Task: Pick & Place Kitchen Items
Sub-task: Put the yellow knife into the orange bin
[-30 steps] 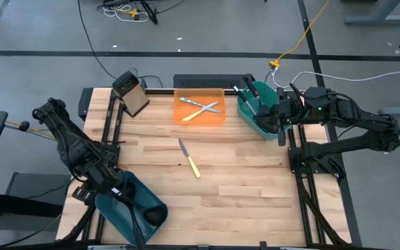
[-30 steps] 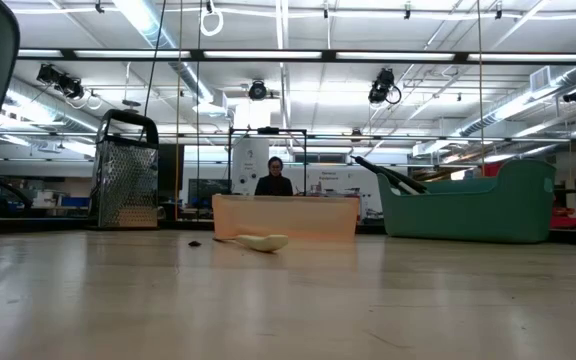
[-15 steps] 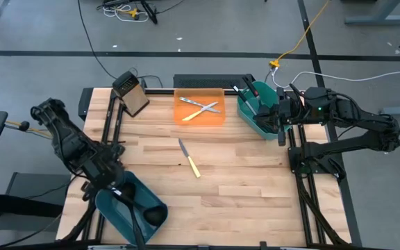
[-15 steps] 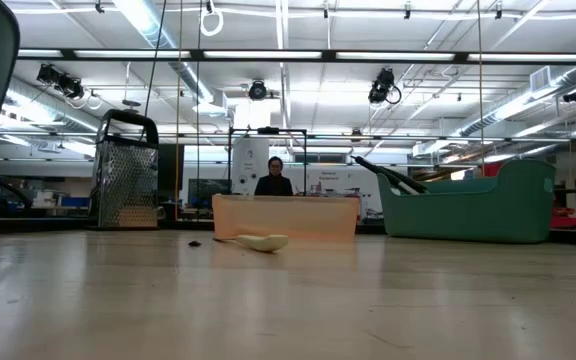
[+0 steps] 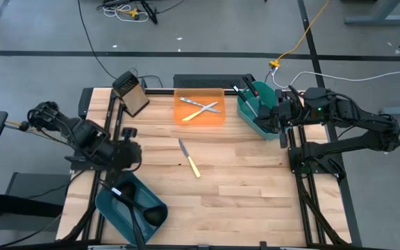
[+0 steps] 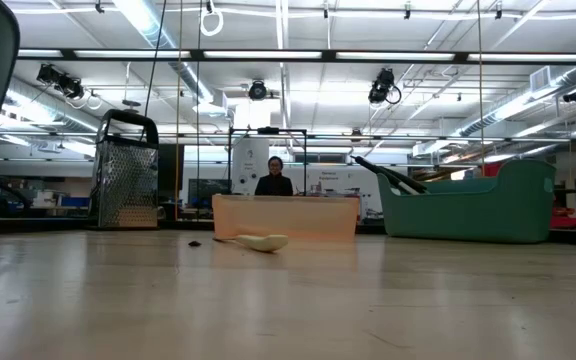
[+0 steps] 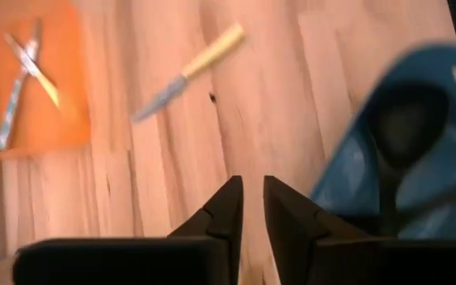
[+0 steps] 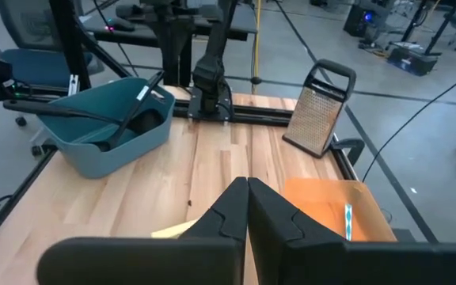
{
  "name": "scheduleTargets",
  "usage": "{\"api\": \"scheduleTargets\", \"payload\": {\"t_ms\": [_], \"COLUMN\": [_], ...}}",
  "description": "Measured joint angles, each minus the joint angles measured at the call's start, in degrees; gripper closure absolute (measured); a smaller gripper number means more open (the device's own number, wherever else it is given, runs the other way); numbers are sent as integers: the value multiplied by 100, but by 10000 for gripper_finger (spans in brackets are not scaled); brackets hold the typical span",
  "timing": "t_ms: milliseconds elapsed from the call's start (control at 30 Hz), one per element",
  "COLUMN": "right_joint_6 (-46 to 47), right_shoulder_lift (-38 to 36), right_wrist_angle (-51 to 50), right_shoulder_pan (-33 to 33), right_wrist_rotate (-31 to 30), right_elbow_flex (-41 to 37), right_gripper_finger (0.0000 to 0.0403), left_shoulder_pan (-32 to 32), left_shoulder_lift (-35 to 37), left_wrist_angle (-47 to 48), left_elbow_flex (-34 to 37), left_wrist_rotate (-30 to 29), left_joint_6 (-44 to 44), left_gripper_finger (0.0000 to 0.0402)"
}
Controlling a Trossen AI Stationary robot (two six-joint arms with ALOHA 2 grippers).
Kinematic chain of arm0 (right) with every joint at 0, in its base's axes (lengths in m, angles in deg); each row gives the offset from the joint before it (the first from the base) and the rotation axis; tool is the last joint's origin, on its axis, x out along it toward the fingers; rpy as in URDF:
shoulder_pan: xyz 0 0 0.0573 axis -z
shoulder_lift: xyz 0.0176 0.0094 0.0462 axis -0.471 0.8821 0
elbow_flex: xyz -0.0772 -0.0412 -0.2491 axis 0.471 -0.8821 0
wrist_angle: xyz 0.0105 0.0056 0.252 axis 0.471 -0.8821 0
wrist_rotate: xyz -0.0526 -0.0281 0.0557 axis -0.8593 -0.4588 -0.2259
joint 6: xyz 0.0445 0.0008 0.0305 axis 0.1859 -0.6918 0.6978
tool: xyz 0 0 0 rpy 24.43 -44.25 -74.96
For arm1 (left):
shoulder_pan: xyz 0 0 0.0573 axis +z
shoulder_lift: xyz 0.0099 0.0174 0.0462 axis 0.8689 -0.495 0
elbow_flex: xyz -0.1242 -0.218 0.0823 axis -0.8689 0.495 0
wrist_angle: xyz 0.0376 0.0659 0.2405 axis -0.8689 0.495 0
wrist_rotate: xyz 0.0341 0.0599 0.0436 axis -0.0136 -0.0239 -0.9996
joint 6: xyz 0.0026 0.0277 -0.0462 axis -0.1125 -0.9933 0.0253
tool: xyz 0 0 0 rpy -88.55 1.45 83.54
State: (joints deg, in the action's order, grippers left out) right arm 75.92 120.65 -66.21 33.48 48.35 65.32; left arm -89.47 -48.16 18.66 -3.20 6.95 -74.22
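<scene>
A knife (image 5: 189, 158) with a pale yellow handle lies flat on the wooden table near its middle; the left wrist view shows the knife (image 7: 188, 71) too. A yellow-handled knife and a silver cutlery piece (image 5: 201, 107) lie crossed on the orange tray (image 5: 215, 119). A black ladle (image 5: 127, 201) lies in the teal bin (image 5: 148, 212) at the near left. More black utensils (image 5: 245, 94) stick out of the teal bin (image 5: 257, 119) at the far right. My left gripper (image 7: 252, 194) hovers over bare wood beside the near-left bin, its fingers a narrow gap apart and holding nothing. My right gripper (image 8: 248, 194) waits shut above the far-right bin.
A metal box grater (image 5: 132, 94) stands at the far left of the table. A person (image 6: 274, 178) sits in the room beyond the far edge. Bare wood lies between the knife and the near edge.
My left gripper has swung away from above the near-left teal bin, toward the table's far edge and a little toward its middle, rising and tipping up as the arm turned. The ladle stays lying in that bin.
</scene>
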Motion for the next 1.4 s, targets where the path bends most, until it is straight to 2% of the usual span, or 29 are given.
{"api": "scheduleTargets", "payload": {"t_ms": [367, 600, 900, 1167, 1400], "right_joint_6": [0, 0, 0, 4, 305], "right_shoulder_lift": [0, 0, 0, 4, 2], "right_wrist_angle": [-61, -60, -104, -167, -193], "right_shoulder_pan": [0, 2, 2, 2, 2], "right_wrist_rotate": [-17, -17, -18, -17, -17], "right_elbow_flex": [0, 0, 1, 0, 0], "right_gripper_finger": [389, 389, 389, 389, 389], "left_shoulder_pan": [1714, 2261, 2438, 2439, 2439], "left_shoulder_lift": [0, 0, -43, -117, -364], "left_wrist_angle": [-2009, -2978, -3492, -3480, -3518], "left_elbow_flex": [0, 0, 0, 2, 0], "left_wrist_rotate": [-171, -88, -145, -45, 54], "left_joint_6": [-583, -840, -566, 85, 42], "left_gripper_finger": [395, 392, 396, 398, 399]}}
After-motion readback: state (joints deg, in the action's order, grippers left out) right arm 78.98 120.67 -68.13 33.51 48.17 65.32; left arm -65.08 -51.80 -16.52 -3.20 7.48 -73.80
